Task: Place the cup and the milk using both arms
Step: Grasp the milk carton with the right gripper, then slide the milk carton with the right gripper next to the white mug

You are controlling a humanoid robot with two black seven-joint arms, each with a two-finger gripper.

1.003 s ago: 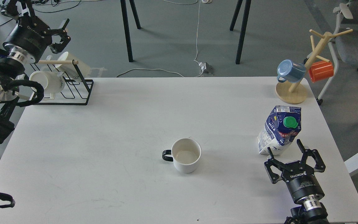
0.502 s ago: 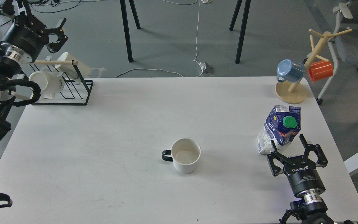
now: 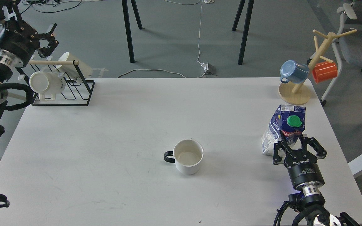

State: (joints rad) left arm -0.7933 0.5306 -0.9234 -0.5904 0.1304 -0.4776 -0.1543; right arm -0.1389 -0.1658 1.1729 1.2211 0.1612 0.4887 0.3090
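Two risks stand out right away. First, the milk (image 3: 284, 130) is tall, and the right gripper (image 3: 294, 145) meets it low on the body, so a push that lands before the fingers (image 3: 277, 148) seat could tip the carton toward the far edge of the table (image 3: 105, 131). Second, the carton walls look soft, so a hard squeeze could crush them, while a light one could let it slide out on the lift.

Right gripper sits at the near face of the milk, fingers to either side of its lower half; whether they press the carton yet, I cannot tell. The milk stands upright near the right edge of the table, green cap (image 3: 294, 121) facing the camera, just in front of the wooden mug tree (image 3: 306, 72).

Over to the cup (image 3: 187, 156): it stands upright mid-table, handle pointing left, well apart from both arms. Left gripper (image 3: 47, 39) hangs far off at the back left corner, above the wire rack (image 3: 74, 91) of white mugs, fingers apart and holding nothing. My read: milk grasp comes first, cup not yet approached
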